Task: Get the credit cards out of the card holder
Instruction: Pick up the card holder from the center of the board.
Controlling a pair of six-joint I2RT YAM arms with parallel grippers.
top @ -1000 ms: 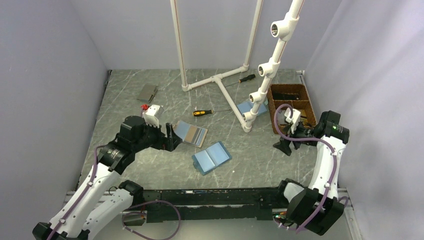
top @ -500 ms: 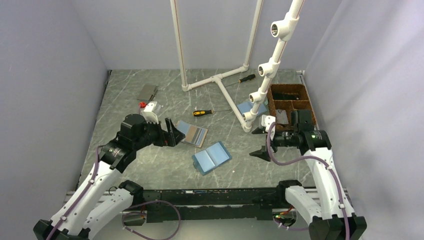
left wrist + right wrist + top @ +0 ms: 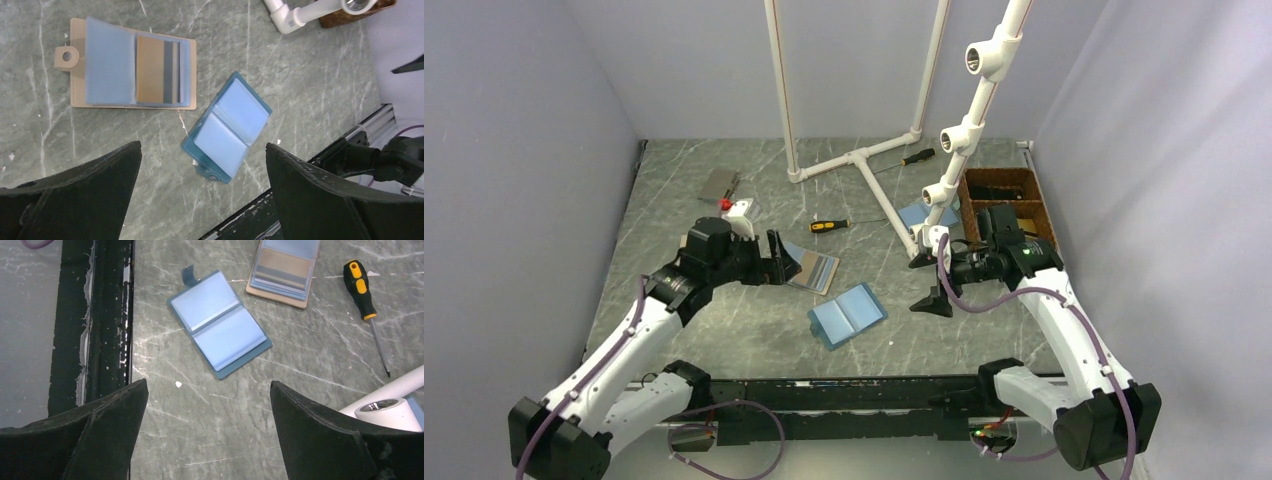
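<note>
right gripper point(image 3: 924, 285) swung inward, open like left gripper point(image 3: 776, 262); perhaps two cards point(image 3: 157, 70) visible

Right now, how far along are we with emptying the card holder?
Done: the card holder lies open. In hand: nothing; the left hand hovers open beside it, the right hand open and empty. Left: a tan card sits in its sleeve, not yet pulled.

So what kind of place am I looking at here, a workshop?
Probably a robot lab test cell: left arm and right arm bolted to a marble-patterned table, plain walls boxing it in, a white pipe frame and props like the card holder.
</note>
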